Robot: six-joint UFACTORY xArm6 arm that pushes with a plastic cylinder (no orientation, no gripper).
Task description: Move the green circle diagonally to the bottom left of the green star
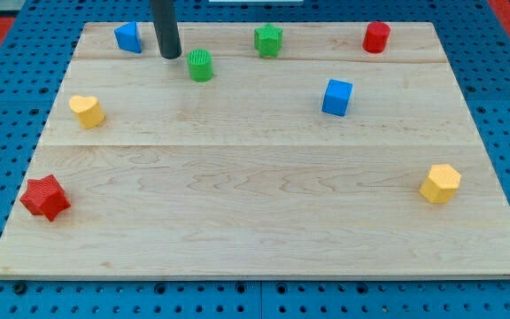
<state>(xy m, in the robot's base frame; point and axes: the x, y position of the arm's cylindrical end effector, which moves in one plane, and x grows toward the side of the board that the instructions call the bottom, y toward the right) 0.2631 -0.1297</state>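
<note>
Dark rod upright, my tip (171, 56) just left of green circle (201, 66), apart.

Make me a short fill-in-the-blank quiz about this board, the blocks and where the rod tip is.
My tip sits just to the view's ____ of the green circle.
The green star lies up and to the view's ____ of the green circle.
The block nearest the board's bottom-left corner is the ____ star.

Missing words: left; right; red

A single camera looks down at a slant from beyond the view's bottom edge, taking in the whole wooden board (264, 204).
</note>
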